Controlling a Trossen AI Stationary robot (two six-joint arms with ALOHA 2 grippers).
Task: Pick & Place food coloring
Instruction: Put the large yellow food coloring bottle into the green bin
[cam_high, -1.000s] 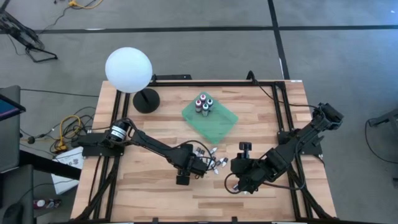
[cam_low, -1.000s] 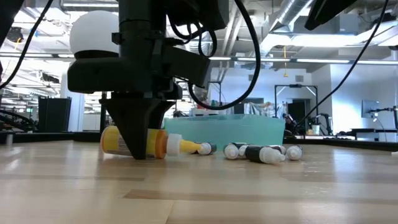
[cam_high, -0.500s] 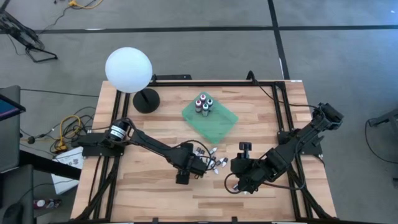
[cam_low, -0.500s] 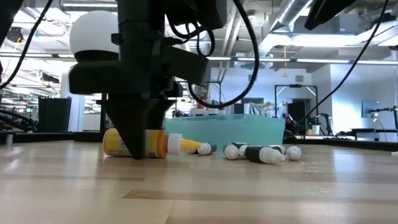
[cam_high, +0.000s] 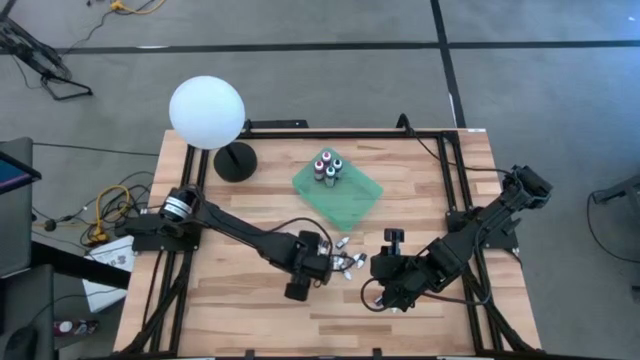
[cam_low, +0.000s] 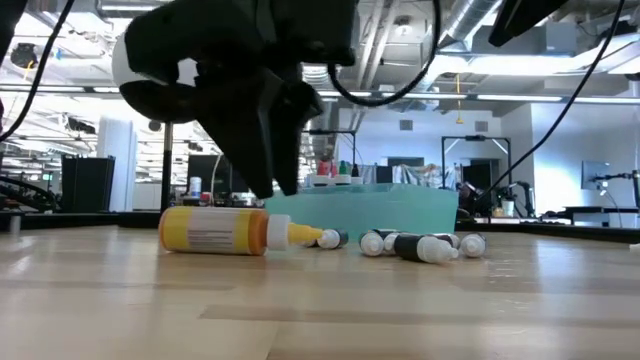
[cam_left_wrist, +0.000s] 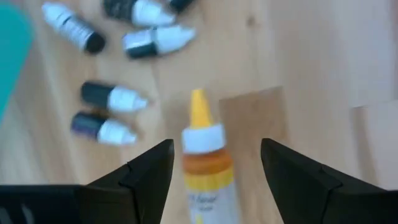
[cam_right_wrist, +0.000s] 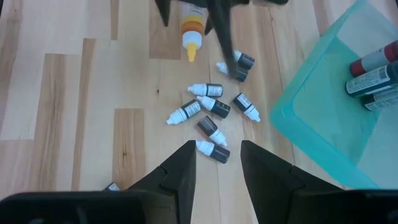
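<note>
Low view: left gripper (cam_low: 262, 165) has lifted, jaws spread, leaving the yellow bottle (cam_low: 215, 229) lying on the bench (cam_low: 320, 310) (unplaced, needs regrasping).

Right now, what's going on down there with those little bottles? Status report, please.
Left gripper open, above the yellow bottle lying on the table, not gripping it. Right gripper empty, waiting. Small dark bottles loose beside the green tray. Nothing in the way.

Even, bright overhead light falls on the table (cam_high: 400, 300), casting only soft shadows. In the low view the left arm (cam_low: 250, 100) stands dark against bright ceiling lights. The left wrist view is blurred beyond the gripper fingers.
</note>
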